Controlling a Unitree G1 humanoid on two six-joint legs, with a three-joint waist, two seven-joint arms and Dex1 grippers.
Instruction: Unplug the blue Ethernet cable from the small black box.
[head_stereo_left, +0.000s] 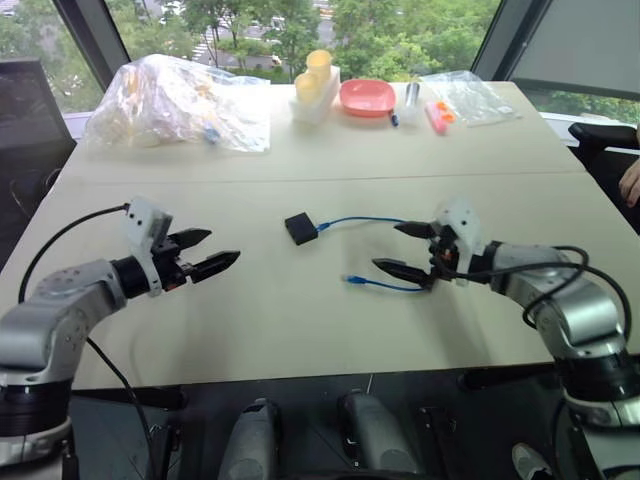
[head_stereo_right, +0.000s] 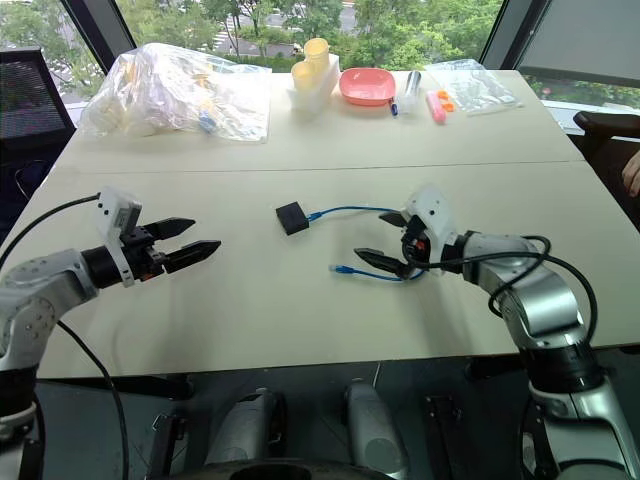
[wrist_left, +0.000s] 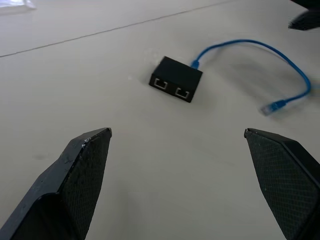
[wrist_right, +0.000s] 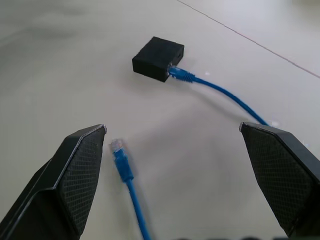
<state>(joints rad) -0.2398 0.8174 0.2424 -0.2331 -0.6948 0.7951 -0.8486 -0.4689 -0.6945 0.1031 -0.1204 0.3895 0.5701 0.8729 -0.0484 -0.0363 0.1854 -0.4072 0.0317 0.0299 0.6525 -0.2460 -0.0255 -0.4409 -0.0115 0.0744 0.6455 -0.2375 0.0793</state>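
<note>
Currently, approach phase, nothing gripped.

Left: left gripper (head_stereo_left: 210, 252) over the near-left worktop (head_stereo_left: 300, 320), fingers spread wide and empty, aimed toward the small black box (head_stereo_left: 300, 228); well apart from it.

Centre: small black box flat on the worktop, between the two grippers. Two empty ports on the side facing the left gripper, seen in the left wrist view. Blue Ethernet cable (head_stereo_left: 365, 220) plugged into the opposite side, then curving away and looping back; free end with clear plug (wrist_right: 119, 152) loose on the worktop, just beside one finger of the right gripper.

Right: right gripper (head_stereo_left: 408, 250), fingers also fully apart and empty, straddling the cable's loop above the worktop.

Recommended handling, as judgement only:
- Steady the box with the left fingers across its two plain sides, clear of the ports.
- Close the right fingers on the blue boot right at the box, not on the slack cord; a pull on the cord likely drags the light box along.
- Pull straight along the port axis, no twisting.
- Latch tab possibly in need of pressing; not discernible from these views
</note>
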